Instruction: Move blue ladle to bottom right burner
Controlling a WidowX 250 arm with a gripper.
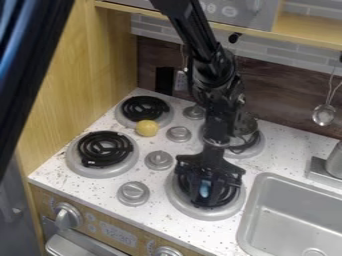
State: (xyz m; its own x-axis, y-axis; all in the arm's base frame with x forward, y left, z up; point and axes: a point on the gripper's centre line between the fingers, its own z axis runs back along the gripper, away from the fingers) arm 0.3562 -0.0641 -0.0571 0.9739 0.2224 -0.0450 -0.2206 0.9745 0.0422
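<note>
The white counter has the black arm hanging over it and the sink at right. On the near right burner, the gripper surrounds a bit of blue, presumably the ladle; I can't tell whether it's pinched. A snag on the coil could tip the ladle; rightward drift might drop it sinkward. The front edge runs close on the near side; there's room straight up.
</note>
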